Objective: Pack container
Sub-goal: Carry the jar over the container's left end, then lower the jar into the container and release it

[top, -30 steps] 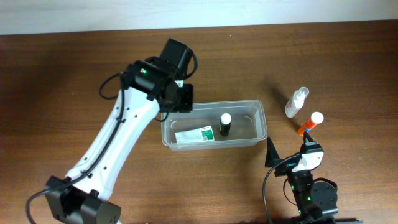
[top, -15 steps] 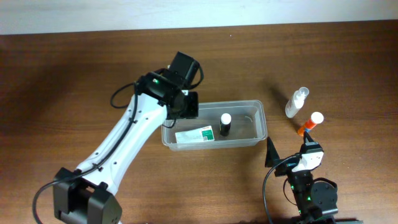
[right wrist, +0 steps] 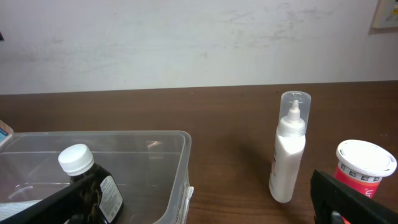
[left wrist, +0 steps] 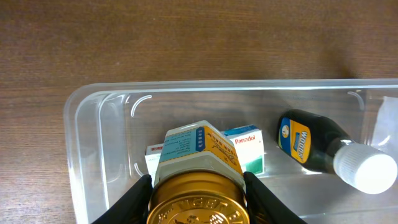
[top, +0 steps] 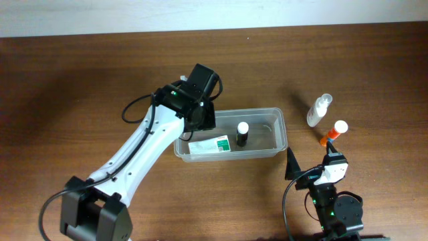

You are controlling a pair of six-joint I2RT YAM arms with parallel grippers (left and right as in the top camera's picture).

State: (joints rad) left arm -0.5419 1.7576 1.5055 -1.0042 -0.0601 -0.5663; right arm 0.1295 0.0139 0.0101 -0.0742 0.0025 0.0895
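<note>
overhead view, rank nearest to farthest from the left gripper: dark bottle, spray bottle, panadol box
1. Panadol box, in the container's left end, by the left gripper.
2. Dark bottle, middle of the container.
3. Spray bottle, on the table, right of the container.

The blue-and-white box (left wrist: 247, 140) lying in the container (left wrist: 186, 88) reads "Panadol"; the dark bottle's label reads "Woods".

L fingers (left wrist: 132, 202) w/ gold-lid jar (left wrist: 198, 200) moved down, over container (left wrist: 84, 134) left end
</note>
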